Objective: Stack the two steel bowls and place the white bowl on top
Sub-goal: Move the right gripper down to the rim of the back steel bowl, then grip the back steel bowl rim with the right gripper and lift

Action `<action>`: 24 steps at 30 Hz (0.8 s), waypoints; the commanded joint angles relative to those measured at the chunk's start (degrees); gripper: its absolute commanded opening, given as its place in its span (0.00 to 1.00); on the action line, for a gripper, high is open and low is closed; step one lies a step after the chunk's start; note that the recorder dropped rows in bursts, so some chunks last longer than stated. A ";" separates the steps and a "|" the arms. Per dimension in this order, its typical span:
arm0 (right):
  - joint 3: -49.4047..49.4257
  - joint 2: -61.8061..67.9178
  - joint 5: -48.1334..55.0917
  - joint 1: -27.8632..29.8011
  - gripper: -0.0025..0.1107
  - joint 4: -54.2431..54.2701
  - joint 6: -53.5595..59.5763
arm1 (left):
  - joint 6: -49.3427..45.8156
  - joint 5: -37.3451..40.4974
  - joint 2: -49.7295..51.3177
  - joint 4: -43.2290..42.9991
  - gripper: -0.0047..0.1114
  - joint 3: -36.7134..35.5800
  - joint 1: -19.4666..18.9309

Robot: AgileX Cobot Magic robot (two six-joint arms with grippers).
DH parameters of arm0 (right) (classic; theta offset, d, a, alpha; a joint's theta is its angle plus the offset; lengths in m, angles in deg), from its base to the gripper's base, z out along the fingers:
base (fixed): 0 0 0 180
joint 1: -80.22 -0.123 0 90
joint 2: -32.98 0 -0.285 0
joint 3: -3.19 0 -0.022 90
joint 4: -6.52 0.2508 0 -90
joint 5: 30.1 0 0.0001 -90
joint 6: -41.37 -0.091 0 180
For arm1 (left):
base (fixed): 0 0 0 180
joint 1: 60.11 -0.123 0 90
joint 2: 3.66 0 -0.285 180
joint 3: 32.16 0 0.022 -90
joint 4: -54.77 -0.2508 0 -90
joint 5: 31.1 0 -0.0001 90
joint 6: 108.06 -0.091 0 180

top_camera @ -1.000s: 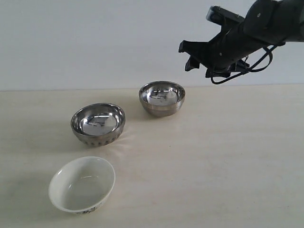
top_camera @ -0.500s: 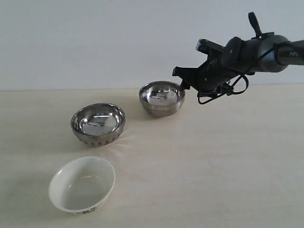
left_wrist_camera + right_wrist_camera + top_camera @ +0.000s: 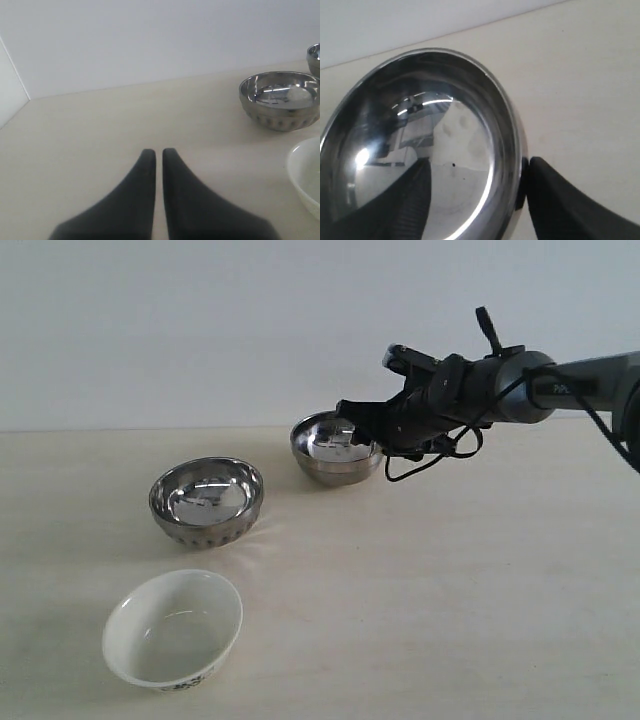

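Note:
Two steel bowls stand on the table: the far steel bowl (image 3: 335, 448) and the near steel bowl (image 3: 206, 498) to its left front. The white bowl (image 3: 172, 628) sits upright nearest the front, apart from both. My right gripper (image 3: 365, 430) is open across the far bowl's right rim. In the right wrist view one finger (image 3: 410, 200) is inside the far bowl (image 3: 420, 130) and the other finger (image 3: 555, 200) touches the outside of the rim. My left gripper (image 3: 159, 151) is shut with nothing in it, raised over bare table left of the near steel bowl (image 3: 280, 100) and the white bowl (image 3: 306, 175).
The pale wooden table (image 3: 450, 580) runs back to a white wall. The right arm's cable loop (image 3: 430, 455) hangs just right of the far bowl. The far bowl's edge (image 3: 315, 57) shows at the border of the left wrist view.
The right arm has come down and leftward from above the table until its open fingers straddle the far steel bowl's right rim. The bowl has shifted slightly left. The other bowls have not moved.

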 commanded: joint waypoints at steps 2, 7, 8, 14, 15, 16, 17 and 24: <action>-1.08 1.18 -0.85 -0.29 0.43 -0.06 0.46 | 0.56 -0.44 -0.22 0.39 0.07 -0.20 -0.01; -1.08 1.18 -0.99 -0.29 0.22 -0.63 0.69 | 0.56 -0.44 -0.22 0.39 0.07 -0.20 -0.01; -1.08 1.18 -0.99 -0.29 0.15 -1.22 0.69 | 0.56 -0.44 -0.22 0.39 0.07 -0.20 -0.01; -2.42 0.02 6.47 1.27 0.02 -1.55 3.07 | 0.56 -0.44 -0.22 0.39 0.07 -0.20 -0.01; -2.42 -1.50 9.56 2.27 0.02 -1.55 3.38 | 0.56 -0.44 -0.22 0.39 0.07 -0.20 -0.01; -2.42 -2.45 11.25 2.83 0.02 -1.55 3.61 | 0.56 -0.44 -0.22 0.39 0.07 -0.20 -0.01; -2.42 -3.67 13.26 3.57 0.02 -1.81 3.76 | 0.56 -0.44 -0.22 0.39 0.07 -0.20 -0.01; 5.69 -18.07 20.56 4.33 0.02 -4.77 5.28 | 0.56 -0.44 -0.22 0.39 0.07 -0.20 -0.01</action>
